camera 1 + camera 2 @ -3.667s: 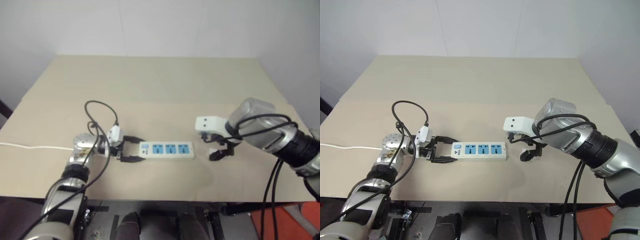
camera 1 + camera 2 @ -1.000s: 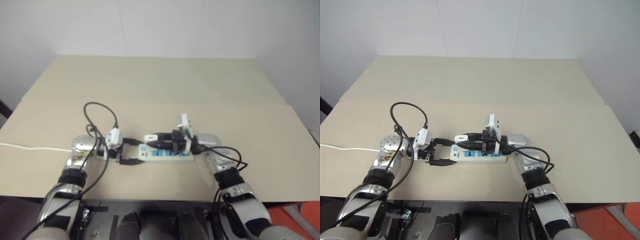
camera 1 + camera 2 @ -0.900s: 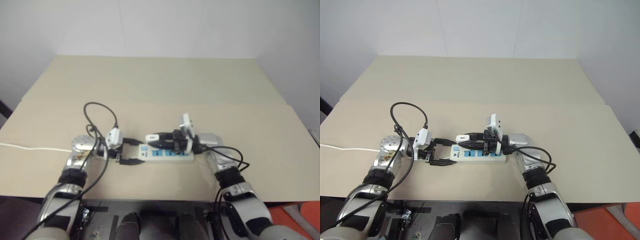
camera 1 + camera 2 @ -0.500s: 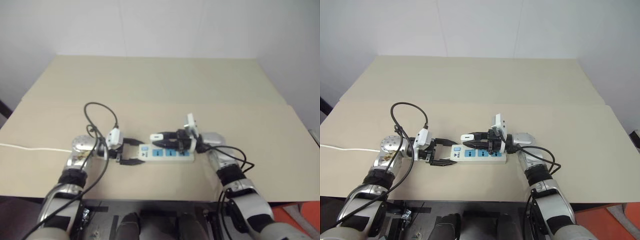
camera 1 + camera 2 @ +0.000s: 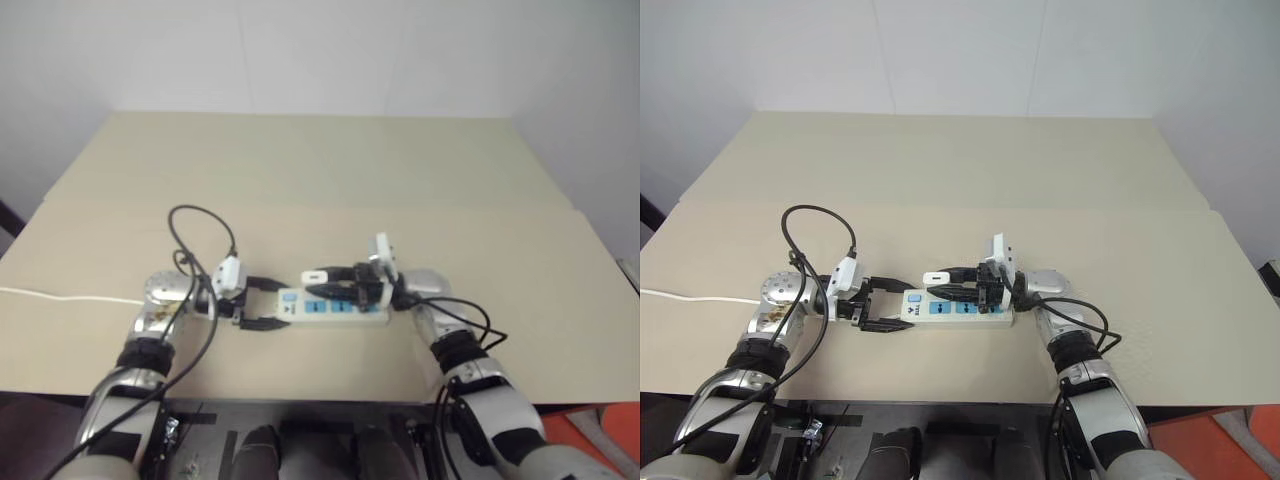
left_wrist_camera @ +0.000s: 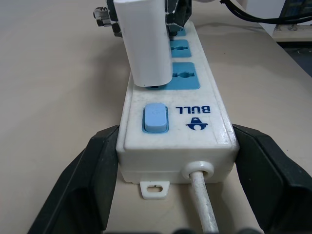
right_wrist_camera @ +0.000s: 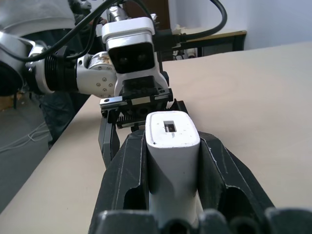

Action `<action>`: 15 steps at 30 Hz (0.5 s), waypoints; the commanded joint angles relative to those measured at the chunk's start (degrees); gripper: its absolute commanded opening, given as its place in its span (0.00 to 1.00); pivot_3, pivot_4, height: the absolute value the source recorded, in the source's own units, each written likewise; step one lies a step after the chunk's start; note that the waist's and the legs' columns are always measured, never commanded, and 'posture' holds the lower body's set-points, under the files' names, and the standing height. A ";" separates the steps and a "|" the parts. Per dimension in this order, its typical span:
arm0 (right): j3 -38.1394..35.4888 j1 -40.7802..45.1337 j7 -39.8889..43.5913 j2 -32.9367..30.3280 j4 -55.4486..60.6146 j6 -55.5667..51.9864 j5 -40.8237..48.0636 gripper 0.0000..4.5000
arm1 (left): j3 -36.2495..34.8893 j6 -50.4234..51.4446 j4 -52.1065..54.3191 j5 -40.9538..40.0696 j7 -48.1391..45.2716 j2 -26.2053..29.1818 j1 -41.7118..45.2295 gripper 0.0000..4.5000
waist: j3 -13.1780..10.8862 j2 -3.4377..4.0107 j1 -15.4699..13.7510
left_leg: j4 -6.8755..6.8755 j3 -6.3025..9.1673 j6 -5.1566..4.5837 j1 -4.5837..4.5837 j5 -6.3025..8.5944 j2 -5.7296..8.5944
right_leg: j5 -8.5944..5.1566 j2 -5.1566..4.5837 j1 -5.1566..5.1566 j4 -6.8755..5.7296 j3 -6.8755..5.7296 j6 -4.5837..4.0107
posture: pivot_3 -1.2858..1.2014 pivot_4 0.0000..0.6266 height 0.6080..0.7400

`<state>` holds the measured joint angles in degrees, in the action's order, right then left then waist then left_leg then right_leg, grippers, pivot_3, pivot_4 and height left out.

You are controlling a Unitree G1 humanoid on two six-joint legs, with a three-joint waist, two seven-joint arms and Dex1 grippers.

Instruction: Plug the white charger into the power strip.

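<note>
Nearly there: our left pincer (image 6: 165, 195) clamps the strip (image 6: 187, 122) at its cord end on the bench (image 5: 940, 180). Our right pincer (image 7: 173, 161) grips the charger (image 6: 146, 41) over the socket nearest the switch (image 6: 156, 117); we judge seating unconfirmed, a final push remaining.
</note>
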<state>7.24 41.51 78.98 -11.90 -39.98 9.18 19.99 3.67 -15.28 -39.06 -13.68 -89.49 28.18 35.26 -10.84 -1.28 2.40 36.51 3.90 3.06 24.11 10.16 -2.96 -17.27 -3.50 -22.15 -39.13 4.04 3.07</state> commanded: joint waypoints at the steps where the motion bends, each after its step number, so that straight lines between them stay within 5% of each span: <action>1: 0.37 0.07 1.17 -2.61 -5.10 2.64 -4.01 0.24 | -0.17 0.05 1.57 -0.29 -0.21 1.19 -0.61 0.72 | 0.00 0.00 -0.01 | 0.00 0.00 0.00 -0.01 0.00 0.00 | 0.00 0.00 0.01 0.00 0.00 0.00 | 0.52 0.24 1.00; 15: 4.78 3.34 -1.24 -5.16 -13.73 2.55 -10.58 0.24 | -0.03 0.34 2.16 -0.45 0.33 1.08 -0.92 0.72 | 0.01 0.01 0.16 | -0.10 0.00 0.00 -0.87 0.00 0.00 | -0.01 0.01 0.82 0.07 0.01 0.01 | 0.52 0.24 1.00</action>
<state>10.71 46.97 80.74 -12.83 -47.99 14.38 16.03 3.77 -14.37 -38.82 -13.47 -87.58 28.17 34.31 -10.83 -1.26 2.56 36.38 3.89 3.06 23.13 10.16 -2.97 -17.29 -3.50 -21.23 -39.04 4.06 3.10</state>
